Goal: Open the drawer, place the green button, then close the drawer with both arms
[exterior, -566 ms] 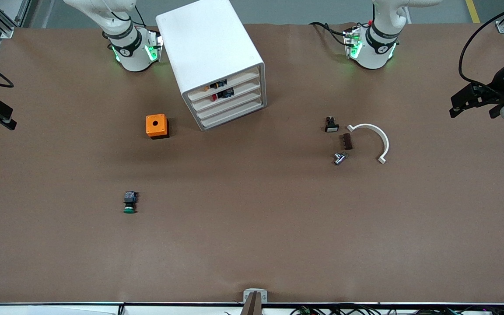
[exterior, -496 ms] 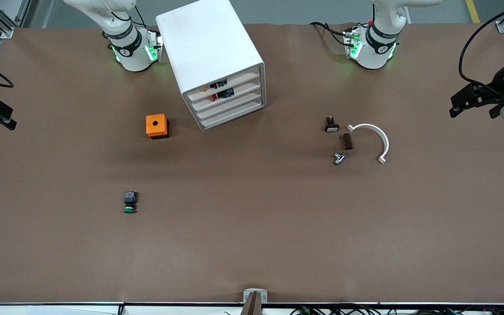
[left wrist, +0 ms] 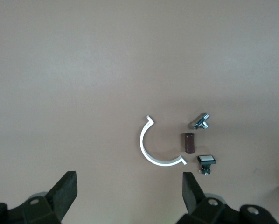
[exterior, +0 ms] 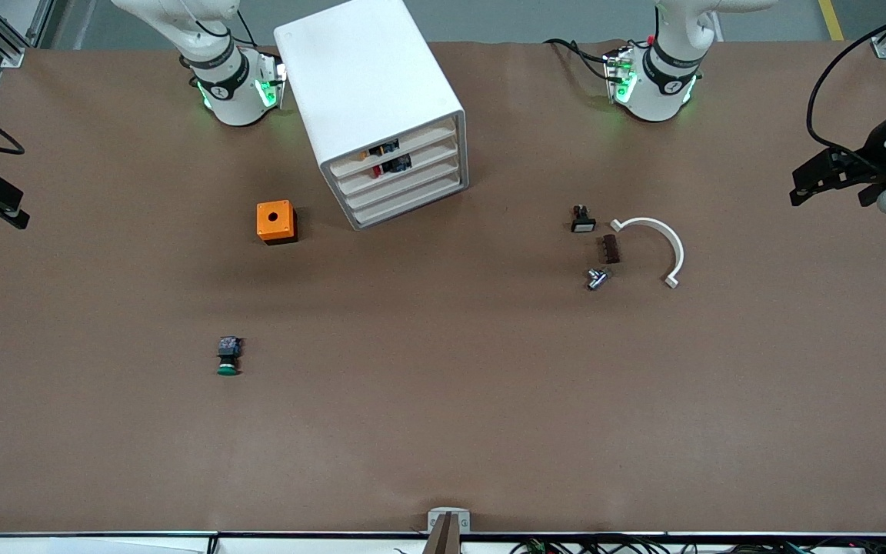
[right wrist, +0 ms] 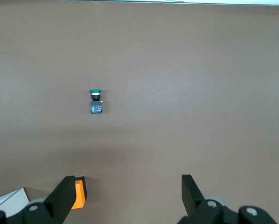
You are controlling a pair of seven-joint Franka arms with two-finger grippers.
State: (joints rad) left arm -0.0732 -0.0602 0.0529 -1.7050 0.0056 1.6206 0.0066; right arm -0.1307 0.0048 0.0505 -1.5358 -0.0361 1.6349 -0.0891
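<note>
**A:** Checked the cabinet [exterior: 370, 100] yet? Saw four drawers stacked, all pushed in. Top two with orange, red and dark bits peeking out at the front. Third one down, the drawer [exterior: 404, 183], shut tight, couldn't see anything in it. Bottom one, same deal.

**B:** Yep, matched here. Spotted the button [exterior: 228, 355] lying on its side on the bare table [exterior: 443, 400], green cap toward the front camera, well apart from the cabinet and nearer the camera than the orange cube [exterior: 275, 221]. Out toward the right arm's end.

**A:** And the pincers?

**B:** Left pincer [left wrist: 130, 196] spread wide, gripping nothing, up in the air at the left arm's end of the table, with a white curved piece [left wrist: 154, 149], a little brown block [left wrist: 189, 143], a silver fitting [left wrist: 200, 122] and a black switch with a white face [left wrist: 206, 162] in its wrist view. Right pincer [right wrist: 128, 193] also wide open and empty, hanging at the right arm's end, with button and cube corner in its view.
</note>
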